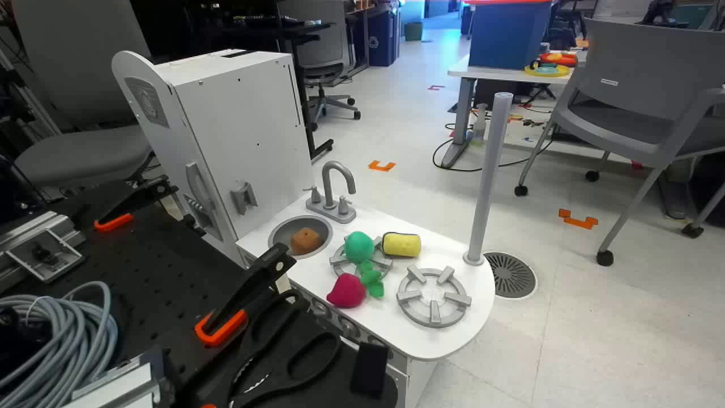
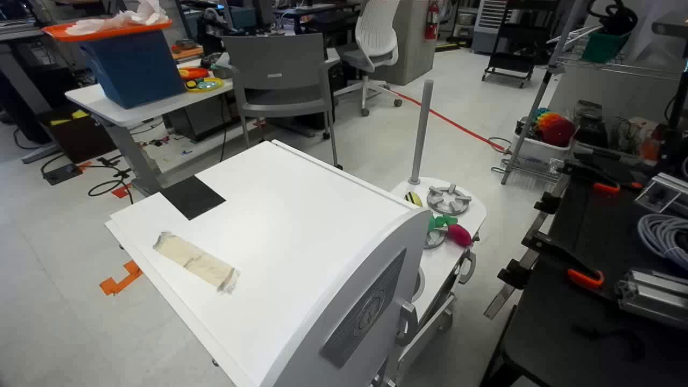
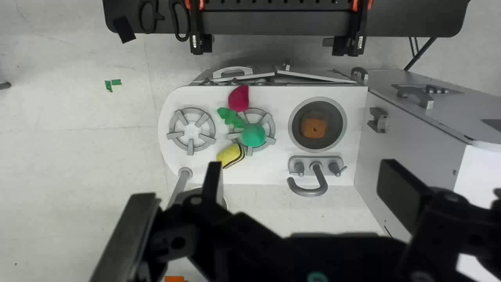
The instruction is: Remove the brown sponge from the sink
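1. Nearest the camera, along the bottom of the wrist view, is the large, blurred black gripper [image 3: 304, 178]. Its two fingers [image 3: 213, 182] stand wide apart, both lying below the sink [image 3: 334, 125] as pictured.
2. Just below the sink, seen through the gap between the fingers, is a silver faucet [image 3: 316, 167] with a curved spout and two small handles.
3. The sink is a round grey basin set into a white toy counter [image 3: 274, 168].
4. Inside the sink, near its middle, rests the brown sponge [image 3: 313, 128]: a small orange-brown lump, blocky with softened corners, a small dark spot on its upper face. In an exterior view the sponge [image 1: 306, 241] looks tan-brown and faceted against the grey bowl.
5. Left of the sink, a green ball [image 3: 253, 135] sits on a grey burner grate [image 3: 265, 119]. Beside it are a green leafy piece [image 3: 230, 117] and a magenta toy [image 3: 238, 98].
6. Below and left of the sink lies a yellow block [image 3: 227, 155], striped at one end.
7. Right of the sink rises a white cabinet [image 3: 411, 145], visible in both exterior views too.
8. Above the sink, across a strip of floor, is a black table [image 3: 274, 24].
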